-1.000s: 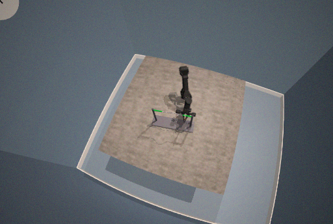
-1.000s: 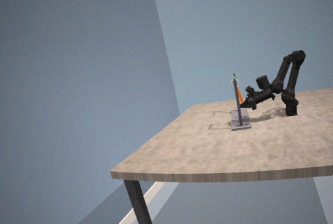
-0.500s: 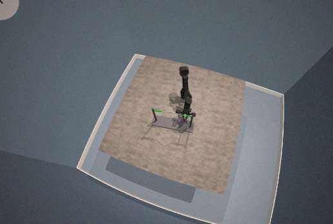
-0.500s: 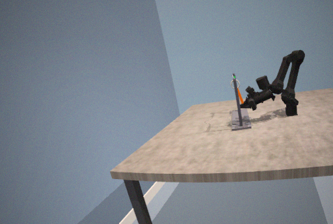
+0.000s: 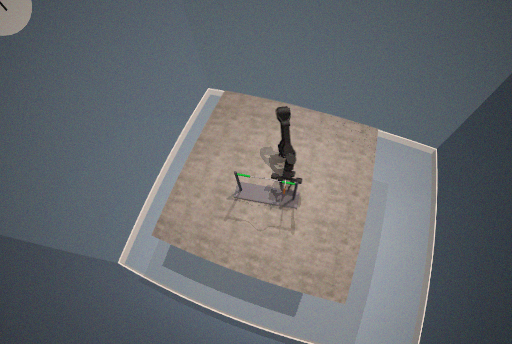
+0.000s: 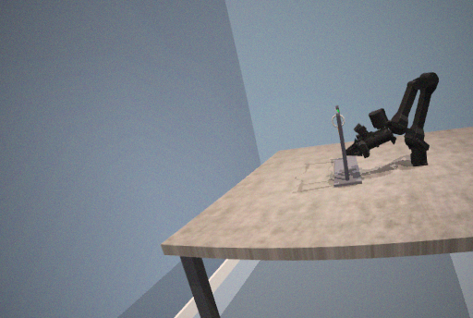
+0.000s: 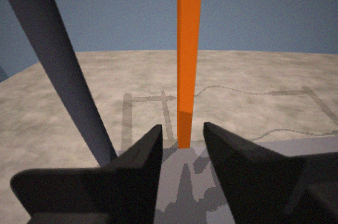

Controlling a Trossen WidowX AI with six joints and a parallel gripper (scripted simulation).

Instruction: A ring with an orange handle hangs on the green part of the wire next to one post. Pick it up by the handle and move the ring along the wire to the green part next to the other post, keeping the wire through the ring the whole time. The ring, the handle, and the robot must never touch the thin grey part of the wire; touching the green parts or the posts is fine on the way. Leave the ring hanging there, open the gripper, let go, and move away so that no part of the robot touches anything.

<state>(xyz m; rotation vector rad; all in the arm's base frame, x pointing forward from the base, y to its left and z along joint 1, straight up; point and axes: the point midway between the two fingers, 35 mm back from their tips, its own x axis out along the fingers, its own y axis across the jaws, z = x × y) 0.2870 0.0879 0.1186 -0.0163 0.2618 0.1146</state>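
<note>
The orange handle [image 5: 283,190] [image 7: 188,65] hangs down from the ring [image 6: 337,121]. The ring hangs around the green part of the wire [image 5: 289,183] beside the right-hand post [image 5: 295,191] in the top view. This post [image 7: 65,75] stands left of the handle in the wrist view. The other green part [image 5: 243,175] adjoins the far-left post [image 5: 238,182], with thin grey wire between. My gripper [image 6: 348,152] [image 7: 182,128] is open. The handle's lower end shows between its fingertips, with a gap on both sides. Whether the handle is still within their depth is unclear.
The posts stand on a grey base plate [image 5: 258,194] [image 6: 347,184] on the wooden table [image 5: 221,150] [image 6: 260,217]. The near post hides the handle in the exterior view. Shadows of the wire and posts fall across the table beyond the base.
</note>
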